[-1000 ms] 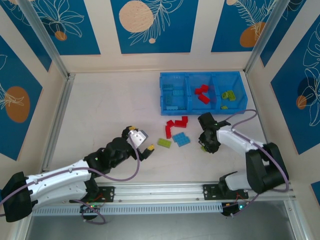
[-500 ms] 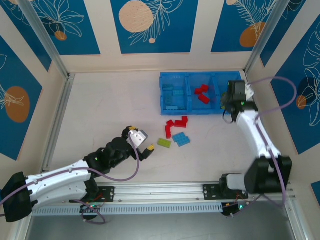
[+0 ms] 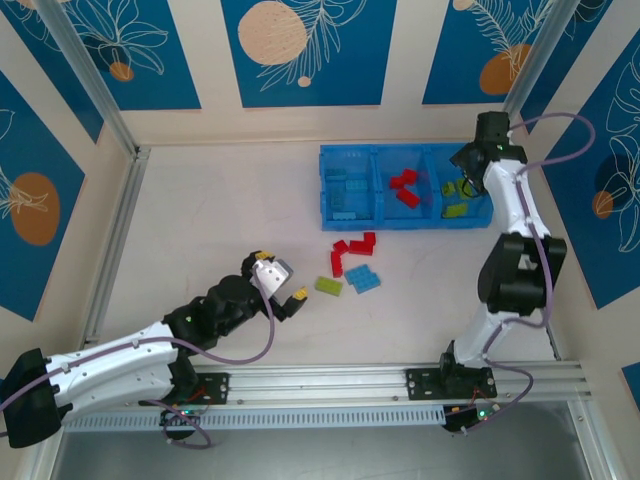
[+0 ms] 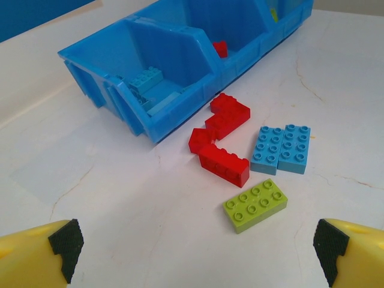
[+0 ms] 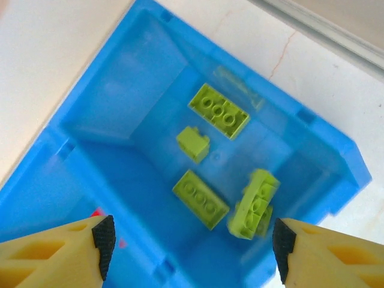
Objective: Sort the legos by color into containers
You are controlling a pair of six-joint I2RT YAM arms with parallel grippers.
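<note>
The blue tray (image 3: 330, 205) stands at the back right, its compartments holding light blue bricks (image 3: 345, 190), red bricks (image 3: 404, 187) and lime green bricks (image 3: 456, 190). My right gripper (image 3: 466, 178) hangs open over the green compartment (image 5: 150, 78). Several green bricks lie below it, one blurred brick (image 5: 255, 204) standing on edge. Its fingers (image 5: 103, 243) hold nothing. On the table lie a green brick (image 4: 255, 205), two light blue bricks (image 4: 281, 149) and a cluster of red bricks (image 4: 222, 141). My left gripper (image 3: 282, 275) is open, a short way left of the green brick (image 3: 328, 286).
The tray's near wall (image 4: 162, 129) rises just behind the red cluster. Aluminium rails (image 3: 110, 230) and patterned walls bound the table on the left, back and right. Bare tabletop lies between my left fingers (image 4: 60, 246) and the loose bricks.
My right arm swung from the table beside the loose bricks up over the tray's right compartment, and its jaws now stand open there. The left arm barely moved.
</note>
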